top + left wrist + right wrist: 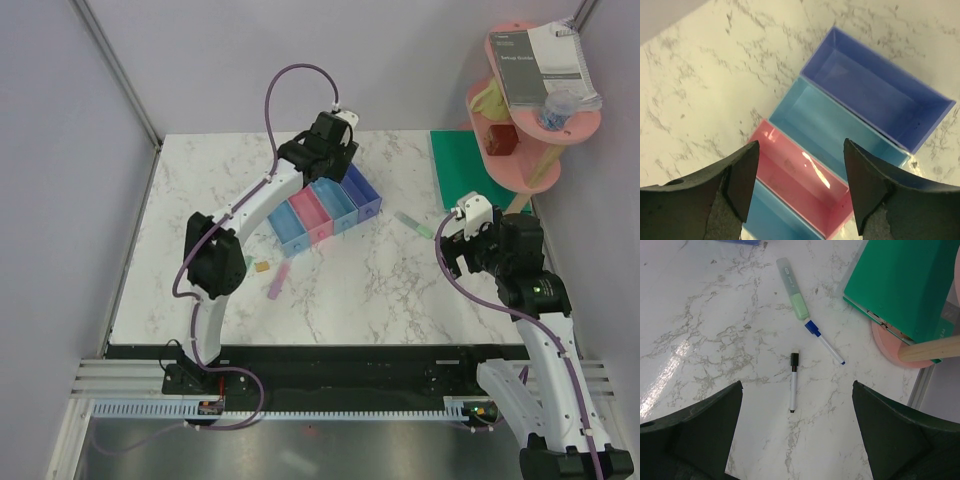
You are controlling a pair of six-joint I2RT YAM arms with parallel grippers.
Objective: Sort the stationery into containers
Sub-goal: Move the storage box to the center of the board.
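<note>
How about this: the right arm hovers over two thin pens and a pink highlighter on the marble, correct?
Not quite. The highlighter is green, not pink, as the right wrist view shows. It lies on the marble table with the black-capped pen and blue-capped pen, below the right gripper.

You have: left arm [255, 197] and right arm [548, 345], white links, black joints, purple cables [267, 110], matte black pincer fingers [740, 172].

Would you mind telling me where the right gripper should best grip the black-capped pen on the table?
Probably mid-barrel, straight down from above. The black-capped pen lies flat on the marble table, lengthwise between the fingers of the open right gripper, so they would close on its thin sides; the blue-capped pen lies apart.
</note>
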